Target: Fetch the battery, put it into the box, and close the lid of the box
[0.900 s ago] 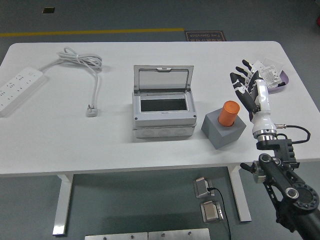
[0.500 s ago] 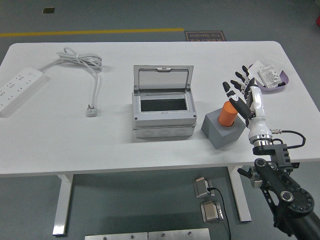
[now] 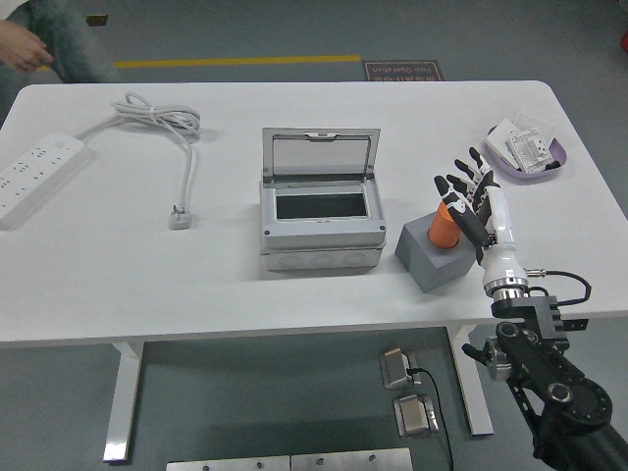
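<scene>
The orange cylindrical battery [image 3: 444, 228] stands upright in a grey block holder [image 3: 436, 257] right of the box. The grey box [image 3: 320, 224] sits mid-table with its clear lid [image 3: 321, 154] raised upright at the back. My right hand [image 3: 469, 196] comes in from the lower right with fingers spread, right beside the battery and partly covering its right side; it holds nothing. My left arm is out of view.
A white power strip [image 3: 34, 175] with its coiled cord [image 3: 162, 120] and plug [image 3: 180, 218] lies at the left. A purple dish [image 3: 530, 155] with white packets sits at the back right. A person's arm [image 3: 25, 44] shows at the top left corner.
My right hand has moved left and toward me, from beside the purple dish to right against the battery. A person's arm has come into view at the top left.
</scene>
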Tool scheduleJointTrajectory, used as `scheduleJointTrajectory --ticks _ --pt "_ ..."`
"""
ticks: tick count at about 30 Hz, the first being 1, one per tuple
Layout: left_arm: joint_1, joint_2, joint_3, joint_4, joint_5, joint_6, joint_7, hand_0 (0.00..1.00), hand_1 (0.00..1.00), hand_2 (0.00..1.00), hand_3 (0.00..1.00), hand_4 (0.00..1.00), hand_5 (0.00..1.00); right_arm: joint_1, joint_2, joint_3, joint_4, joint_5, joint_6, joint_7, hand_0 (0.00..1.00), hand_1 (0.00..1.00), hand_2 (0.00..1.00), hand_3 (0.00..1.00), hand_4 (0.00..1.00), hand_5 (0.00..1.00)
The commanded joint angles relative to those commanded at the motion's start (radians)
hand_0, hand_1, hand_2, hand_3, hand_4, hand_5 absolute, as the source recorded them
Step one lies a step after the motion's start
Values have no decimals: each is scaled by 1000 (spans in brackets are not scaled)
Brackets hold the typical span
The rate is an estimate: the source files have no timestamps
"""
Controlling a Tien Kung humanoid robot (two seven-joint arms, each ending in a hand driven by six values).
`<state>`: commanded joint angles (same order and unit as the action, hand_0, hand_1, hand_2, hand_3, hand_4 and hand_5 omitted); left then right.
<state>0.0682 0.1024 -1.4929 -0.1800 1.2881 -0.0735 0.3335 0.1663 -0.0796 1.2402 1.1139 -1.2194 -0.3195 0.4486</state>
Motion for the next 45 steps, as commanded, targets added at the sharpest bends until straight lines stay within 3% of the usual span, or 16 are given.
scheduleJointTrajectory --ticks 5,6,11,12,23,24,29,30,35,36,41,42,45 --pt "0 -3 -6 0 10 -1 1 744 738 720 787 816 552 2 3 -10 -15 13 -2 8 781 777 802 998 989 578" --pt "0 -4 -7 0 10 -1 1 744 738 719 786 815 549 3 3 -12 -17 14 -3 9 733 745 780 879 983 563" --pt "1 -6 -10 0 15 -1 2 744 738 719 786 815 549 4 2 -22 -26 19 -6 10 733 745 780 879 983 563" --pt "0 -6 -10 0 15 0 1 745 738 718 785 815 546 4 2 -24 -27 19 -6 10 713 730 768 829 977 549" --pt "-4 -8 -14 0 21 5 0 744 738 717 785 815 545 6 -3 -38 -37 7 -17 -1 699 717 757 807 971 530" --pt "-4 -9 -15 0 22 5 0 744 738 715 785 816 539 7 -4 -39 -39 5 -17 -3 662 711 742 798 880 319" --pt "-7 -9 -17 0 24 6 -2 744 738 715 785 816 539 7 -5 -45 -44 1 -19 -7 662 711 742 798 880 319" --pt "-7 -9 -17 0 25 6 -2 744 738 715 783 817 535 7 -5 -45 -44 1 -18 -7 590 697 736 788 815 217" --pt "-7 -9 -17 0 25 8 -3 744 738 715 783 817 535 8 -6 -44 -45 4 -17 -6 590 697 736 788 815 217" --pt "-7 -9 -16 0 24 8 -3 737 738 715 782 814 525 8 -7 -44 -46 5 -16 -6 564 693 730 777 762 146" --pt "-7 -10 -15 0 22 11 -3 737 738 715 782 814 525 8 -10 -47 -47 7 -20 -5 564 693 730 777 762 146" --pt "-7 -10 -15 0 22 12 -4 736 738 715 782 815 521 8 -10 -48 -47 7 -21 -6 590 689 671 739 757 140" --pt "-8 -10 -15 0 23 14 -4 736 738 715 782 815 521 9 -10 -53 -48 4 -23 -10 590 689 671 739 757 140"
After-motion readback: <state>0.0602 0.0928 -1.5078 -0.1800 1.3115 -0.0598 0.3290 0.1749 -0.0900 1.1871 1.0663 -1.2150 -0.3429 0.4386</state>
